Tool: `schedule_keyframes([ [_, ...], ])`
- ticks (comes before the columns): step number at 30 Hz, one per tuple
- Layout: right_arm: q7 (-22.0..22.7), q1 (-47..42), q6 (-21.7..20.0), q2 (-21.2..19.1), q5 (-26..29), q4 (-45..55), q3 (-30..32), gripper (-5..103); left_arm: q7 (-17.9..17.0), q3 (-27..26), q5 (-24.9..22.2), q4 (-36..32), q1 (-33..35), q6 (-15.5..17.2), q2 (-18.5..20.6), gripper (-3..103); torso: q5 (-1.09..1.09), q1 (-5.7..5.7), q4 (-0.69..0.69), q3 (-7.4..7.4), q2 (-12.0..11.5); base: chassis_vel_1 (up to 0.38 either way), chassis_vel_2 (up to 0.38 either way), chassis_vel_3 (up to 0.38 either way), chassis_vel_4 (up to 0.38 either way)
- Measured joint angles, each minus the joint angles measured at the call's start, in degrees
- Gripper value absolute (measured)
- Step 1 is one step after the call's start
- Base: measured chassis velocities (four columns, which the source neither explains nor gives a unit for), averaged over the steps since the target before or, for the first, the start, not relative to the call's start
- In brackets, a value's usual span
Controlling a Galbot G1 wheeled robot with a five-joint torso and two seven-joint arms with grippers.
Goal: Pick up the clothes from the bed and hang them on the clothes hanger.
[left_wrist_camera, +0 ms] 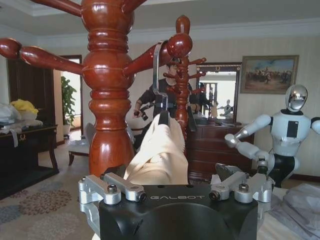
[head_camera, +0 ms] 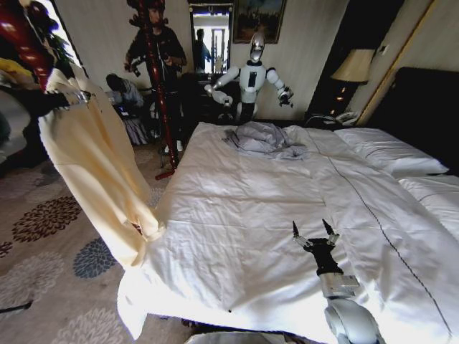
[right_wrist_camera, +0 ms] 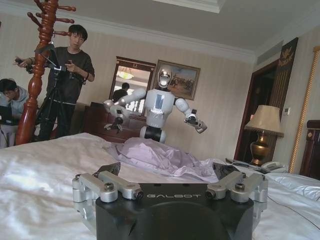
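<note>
The clothes (head_camera: 93, 165), a pale cream sweatshirt, hang off the left side of the bed (head_camera: 287, 215), their lower end touching the sheet's edge. In the left wrist view the clothes (left_wrist_camera: 160, 150) hang from the black clothes hanger (left_wrist_camera: 163, 118). Its silver hook (left_wrist_camera: 156, 65) sits over a peg of the reddish-brown coat stand (left_wrist_camera: 107, 90). My left gripper (left_wrist_camera: 167, 172) is open right in front of the fabric, one finger on each side; in the head view the left gripper (head_camera: 72, 99) is at the garment's top. My right gripper (head_camera: 315, 231) hovers open and empty over the bed's near side.
A crumpled grey garment (head_camera: 262, 137) lies at the bed's far end. Another white robot (head_camera: 251, 75) stands behind it, and a person with a tripod (head_camera: 154, 64) stands by a second coat stand. White pillows (head_camera: 387, 150) and a lamp (head_camera: 355, 68) are on the right. Patterned carpet (head_camera: 50, 222) lies left.
</note>
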Motion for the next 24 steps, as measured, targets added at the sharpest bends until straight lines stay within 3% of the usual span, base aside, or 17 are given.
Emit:
schedule_keyframes([
  [24,0.00,0.00,0.00,0.00,0.00,0.00,0.00,100,3.06,-2.29,6.22,-1.44,-0.44,-2.88,1.65,100,0.01,0.00,0.00,0.00,0.00,0.000,0.000,0.000,0.000],
])
